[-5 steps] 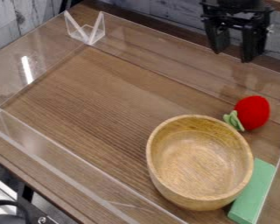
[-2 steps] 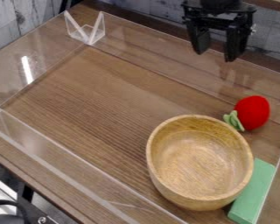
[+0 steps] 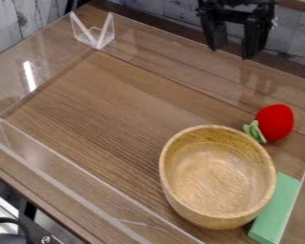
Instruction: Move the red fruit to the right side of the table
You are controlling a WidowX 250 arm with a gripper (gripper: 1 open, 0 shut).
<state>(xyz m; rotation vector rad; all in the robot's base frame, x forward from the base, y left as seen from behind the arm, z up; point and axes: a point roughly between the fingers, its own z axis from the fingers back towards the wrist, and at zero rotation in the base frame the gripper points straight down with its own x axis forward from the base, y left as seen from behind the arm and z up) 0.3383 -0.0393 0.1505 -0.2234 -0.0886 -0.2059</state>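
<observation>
The end effector (image 3: 233, 50) hangs at the top of the picture, right of centre, over the far part of the wood-grain desk (image 3: 98, 100), its jaws spread wide apart with nothing held. The red toy fruit (image 3: 276, 120), green leafy tip pointing down and leftward in the picture, lies on the desk near the picture's right edge, just beside the upper right rim of the round wooden bowl (image 3: 216, 179); a pale-green block (image 3: 276, 208) lies beside the bowl's lower right side.
</observation>
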